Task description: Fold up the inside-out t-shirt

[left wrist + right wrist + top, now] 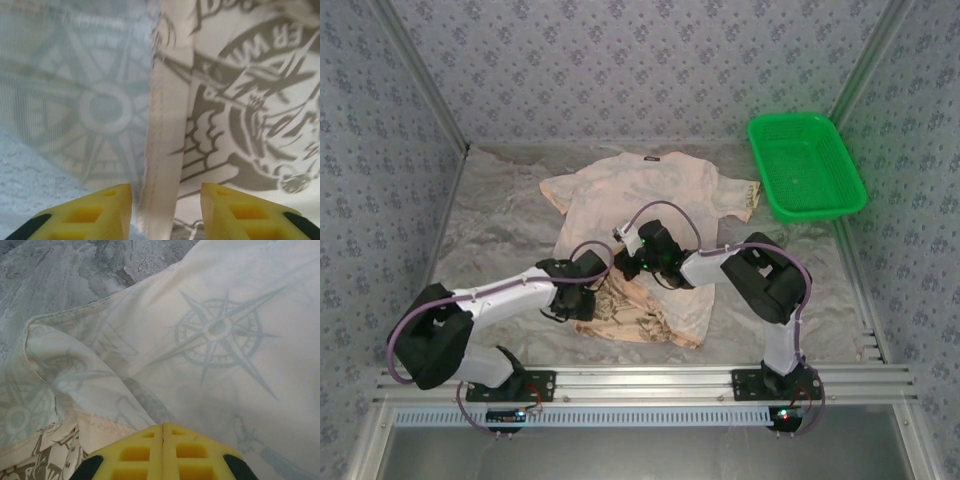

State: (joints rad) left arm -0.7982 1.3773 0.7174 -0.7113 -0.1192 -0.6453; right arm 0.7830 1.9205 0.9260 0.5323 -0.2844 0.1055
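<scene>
Tabletop (500, 215) holds green basket (762, 168), t-shirt (620, 190); left fingers (90, 215) parted astride hem (162, 150), right fingers (135, 450) closed.

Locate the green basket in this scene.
In the top external view, the green basket sits at the far right corner of the table, close beside one sleeve of the t-shirt.

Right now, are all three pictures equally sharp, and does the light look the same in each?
Top view: evenly lit and sharp, the t-shirt looks peach, with only soft shadows on the table. Left wrist view: so close that the shirt's pattern is blurred, and its left half is washed bluish-grey. Right wrist view: the compass print is fairly crisp, the cloth tinted cool and pale, no glare.
</scene>
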